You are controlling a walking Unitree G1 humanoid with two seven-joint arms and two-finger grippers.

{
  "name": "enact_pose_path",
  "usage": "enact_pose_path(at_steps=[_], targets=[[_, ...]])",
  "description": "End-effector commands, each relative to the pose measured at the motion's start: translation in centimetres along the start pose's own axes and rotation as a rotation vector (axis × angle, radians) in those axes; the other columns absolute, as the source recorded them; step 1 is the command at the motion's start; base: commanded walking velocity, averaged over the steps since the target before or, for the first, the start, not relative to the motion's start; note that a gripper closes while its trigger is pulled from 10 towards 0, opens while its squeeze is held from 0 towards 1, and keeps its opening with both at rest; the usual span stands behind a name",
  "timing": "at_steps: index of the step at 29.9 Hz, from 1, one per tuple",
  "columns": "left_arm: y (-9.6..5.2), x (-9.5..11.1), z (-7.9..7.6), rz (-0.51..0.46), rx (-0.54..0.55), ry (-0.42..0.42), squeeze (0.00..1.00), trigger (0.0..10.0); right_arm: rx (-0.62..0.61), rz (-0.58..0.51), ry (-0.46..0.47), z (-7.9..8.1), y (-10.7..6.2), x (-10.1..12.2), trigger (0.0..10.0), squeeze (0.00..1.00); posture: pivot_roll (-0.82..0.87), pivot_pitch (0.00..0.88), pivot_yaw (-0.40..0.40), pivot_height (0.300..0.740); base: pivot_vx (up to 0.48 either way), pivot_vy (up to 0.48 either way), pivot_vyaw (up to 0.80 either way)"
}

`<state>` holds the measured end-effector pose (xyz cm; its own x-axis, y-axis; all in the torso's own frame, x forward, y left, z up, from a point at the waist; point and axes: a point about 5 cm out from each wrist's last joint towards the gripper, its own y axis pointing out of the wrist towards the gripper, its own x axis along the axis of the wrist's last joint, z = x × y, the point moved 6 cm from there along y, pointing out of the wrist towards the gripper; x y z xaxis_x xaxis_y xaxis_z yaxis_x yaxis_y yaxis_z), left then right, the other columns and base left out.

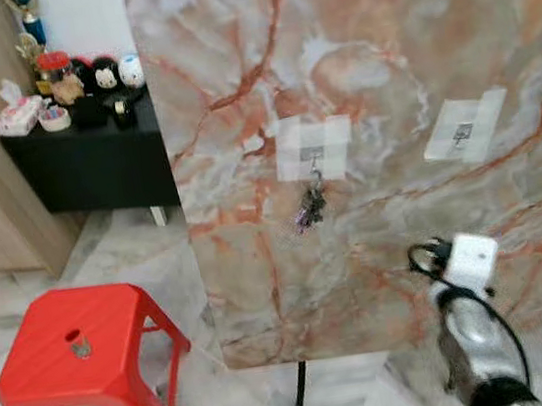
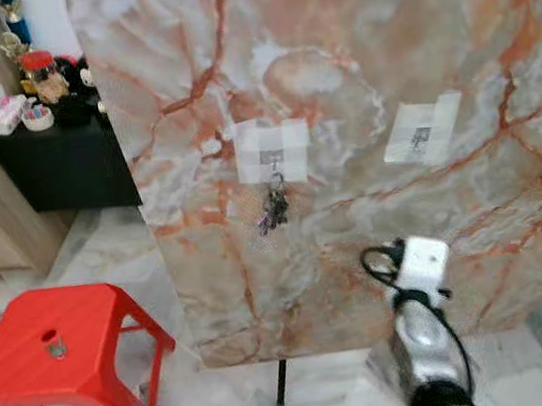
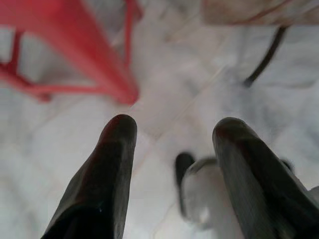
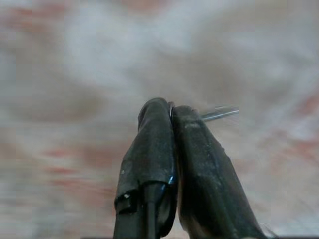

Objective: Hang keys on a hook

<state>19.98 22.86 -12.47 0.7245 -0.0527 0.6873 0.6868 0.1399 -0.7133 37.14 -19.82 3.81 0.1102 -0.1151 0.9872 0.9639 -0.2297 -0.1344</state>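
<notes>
Two black fingers point(image 3: 117, 164) of the left gripper point(image 3: 174, 132) spread wide apart, holding nothing, hanging low over pale marble floor point(image 3: 164, 94) beside a leg of the red stool point(image 1: 81, 356). Raised before the lower part of the marble board point(image 1: 374, 148), right arm with the right gripper point(image 4: 171, 112) pressed together, a thin metal sliver point(image 4: 219, 112) jutting from between its tips; too blurred to tell what that sliver is. Farther on, upright on a dark stand, the board itself, bearing two taped patches. On the left hook point(image 1: 313, 157), a bunch of keys point(image 1: 310, 208) dangling against the board's face. To the right of that, a second hook point(image 1: 463, 132), bare. Beyond the board's left edge, a black cabinet point(image 1: 88, 158) crowded with small ornaments point(image 1: 83, 83) and a tissue box point(image 1: 16, 116).
</notes>
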Motion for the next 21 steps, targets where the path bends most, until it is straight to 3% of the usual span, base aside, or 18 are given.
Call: enact_pose_path(at_steps=[1, 8, 10, 14, 16, 21], targets=[[-0.1, -0.3, -0.4, 0.010, -0.004, -0.007, 0.00, 10.0, -0.019, -0.059, -0.029, -1.1, 0.3, 1.5, 10.0, 0.00, 0.02, 0.000, -0.050, 0.725, 0.000, 0.000, 0.00], [-0.1, -0.3, -0.6, 0.009, -0.009, -0.007, 0.00, 10.0, -0.069, -0.163, -0.089, -1.4, 0.8, 4.3, 10.0, 0.00, 0.02, 0.000, -0.049, 0.725, 0.000, 0.000, 0.00], [-0.1, -0.3, -0.6, 0.010, -0.011, -0.007, 0.00, 10.0, -0.085, -0.205, -0.174, -1.4, 0.9, 5.3, 10.0, 0.00, 0.03, 0.000, -0.051, 0.725, 0.000, 0.000, 0.00], [-0.1, -0.3, -0.7, 0.009, -0.011, -0.009, 0.00, 10.0, -0.122, -0.247, -0.203, -1.6, 0.9, 6.4, 10.0, 0.00, 0.03, 0.000, -0.051, 0.725, 0.000, 0.000, 0.00], [-0.1, -0.4, -0.7, 0.010, -0.014, 0.002, 0.00, 10.0, -0.195, -0.263, -0.304, -2.5, 0.9, 7.0, 10.0, 0.00, 0.02, 0.000, -0.050, 0.725, 0.000, 0.000, 0.00], [-0.1, -0.4, -0.5, 0.010, -0.009, 0.002, 0.00, 10.0, -0.293, -0.308, -0.371, -3.9, 0.6, 8.0, 10.0, 0.00, 0.03, 0.000, -0.047, 0.725, 0.000, 0.000, 0.00]])
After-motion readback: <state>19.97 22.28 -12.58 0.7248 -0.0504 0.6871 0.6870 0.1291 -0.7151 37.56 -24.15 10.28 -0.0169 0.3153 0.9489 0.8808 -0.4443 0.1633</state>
